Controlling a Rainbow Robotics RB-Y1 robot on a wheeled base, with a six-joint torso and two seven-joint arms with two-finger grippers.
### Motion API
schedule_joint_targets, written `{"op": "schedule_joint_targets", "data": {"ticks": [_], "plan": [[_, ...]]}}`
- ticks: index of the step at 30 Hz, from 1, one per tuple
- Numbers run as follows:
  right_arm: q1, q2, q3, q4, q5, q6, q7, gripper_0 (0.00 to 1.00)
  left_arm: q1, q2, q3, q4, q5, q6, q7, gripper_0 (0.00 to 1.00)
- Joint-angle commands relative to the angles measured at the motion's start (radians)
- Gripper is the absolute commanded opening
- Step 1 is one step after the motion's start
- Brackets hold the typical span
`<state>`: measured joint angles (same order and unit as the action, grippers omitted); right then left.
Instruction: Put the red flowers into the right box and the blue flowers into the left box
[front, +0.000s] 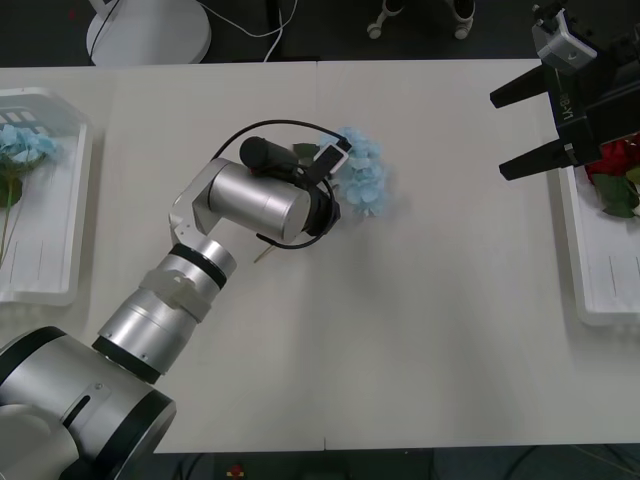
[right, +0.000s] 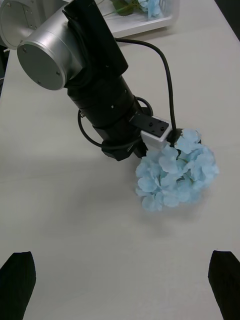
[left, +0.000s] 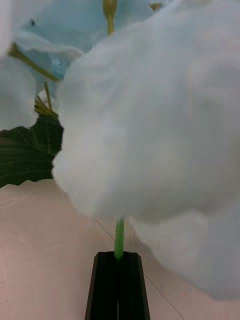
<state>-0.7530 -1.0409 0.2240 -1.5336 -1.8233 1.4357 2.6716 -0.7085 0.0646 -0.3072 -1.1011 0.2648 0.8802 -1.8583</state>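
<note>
Left gripper (left: 118, 280), black fingers pressed together on the thin green stem (left: 119, 240) of a pale-blue hydrangea cluster (front: 362, 175); petals crowd the left wrist view, with a dark green leaf (left: 27, 155) behind. In the front view the left arm reaches over the middle of the white table (front: 440, 330), the cluster lying on the tabletop just beyond its wrist. Right gripper (front: 520, 130), black fingers spread wide and holding nothing, hovers at the table's right side beside the right box (front: 590, 290), which contains red roses (front: 612, 160). Left box (front: 60, 210), at the table's far left, contains another blue flower (front: 25, 145). No legible writing on the boxes; the marking on the right gripper body ends in "B-Y1", but its beginning cannot be read.
</note>
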Motion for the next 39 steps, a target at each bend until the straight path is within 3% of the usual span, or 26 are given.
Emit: {"op": "schedule_joint_targets", "data": {"ticks": [1, 17, 23, 27, 39], "plan": [[0.001, -0.048, -0.026, -0.026, -0.002, 0.008, 0.034, 1.00, -0.042, 0.020, 0.059, -0.112, 0.013, -0.001, 0.087, 0.00], [0.001, -0.048, -0.026, -0.026, -0.002, 0.008, 0.034, 1.00, 0.046, 0.222, 0.392, -0.585, 0.235, 0.367, 0.117, 0.00], [0.001, -0.048, -0.026, -0.026, -0.002, 0.008, 0.034, 1.00, 0.057, 0.330, 0.599, -0.620, 0.373, 0.499, 0.099, 0.00], [0.001, -0.048, -0.026, -0.026, -0.002, 0.008, 0.034, 1.00, 0.067, 0.377, 0.738, -0.640, 0.340, 0.597, 0.093, 0.00], [0.001, -0.048, -0.026, -0.026, -0.002, 0.008, 0.034, 1.00, 0.195, 0.443, 0.889, -0.643, 0.133, 0.519, 0.100, 0.00]]}}
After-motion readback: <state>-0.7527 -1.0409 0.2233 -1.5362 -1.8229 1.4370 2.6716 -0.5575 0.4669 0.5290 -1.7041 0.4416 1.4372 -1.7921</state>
